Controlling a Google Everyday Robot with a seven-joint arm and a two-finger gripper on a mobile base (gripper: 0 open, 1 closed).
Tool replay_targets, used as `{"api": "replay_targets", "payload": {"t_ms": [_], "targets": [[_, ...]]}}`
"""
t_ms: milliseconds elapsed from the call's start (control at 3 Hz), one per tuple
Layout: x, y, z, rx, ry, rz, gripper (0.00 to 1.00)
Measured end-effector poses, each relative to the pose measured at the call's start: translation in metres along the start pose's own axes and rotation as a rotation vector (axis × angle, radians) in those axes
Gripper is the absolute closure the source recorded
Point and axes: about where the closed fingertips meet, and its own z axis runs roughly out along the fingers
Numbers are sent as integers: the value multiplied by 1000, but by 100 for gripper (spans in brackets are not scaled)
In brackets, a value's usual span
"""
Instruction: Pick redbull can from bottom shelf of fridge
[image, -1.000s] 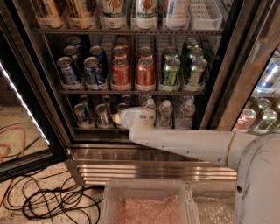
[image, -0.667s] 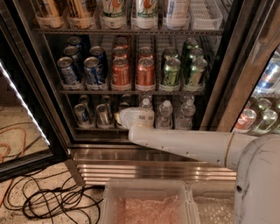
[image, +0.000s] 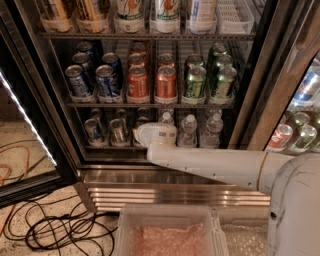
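the white rounded tool (image: 152, 135) at the end of the white arm is inside the tall black-framed glass-door fridge (image: 250, 100), low over the dark wire bottom shelf (image: 107, 146). whether the tool is wide, narrow or holding something, i cannot tell. the slim silver-and-blue redbull can (image: 118, 132) stands upright on this shelf, just left of the tool. small clear water bottles (image: 188, 131) stand just right of the tool.

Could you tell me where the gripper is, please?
Camera view: the gripper is inside the fridge at the bottom shelf, left of centre, between two slim silver cans and the water bottles.
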Motion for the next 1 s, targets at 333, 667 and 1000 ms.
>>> {"api": "replay_targets", "payload": {"t_ms": [333,667,1000], "targets": [[0,0,0,0,0,0,100],[-5,7,-4,-45,13,-16,100],[-18,25,-32,-138,19,-136,100]]}}
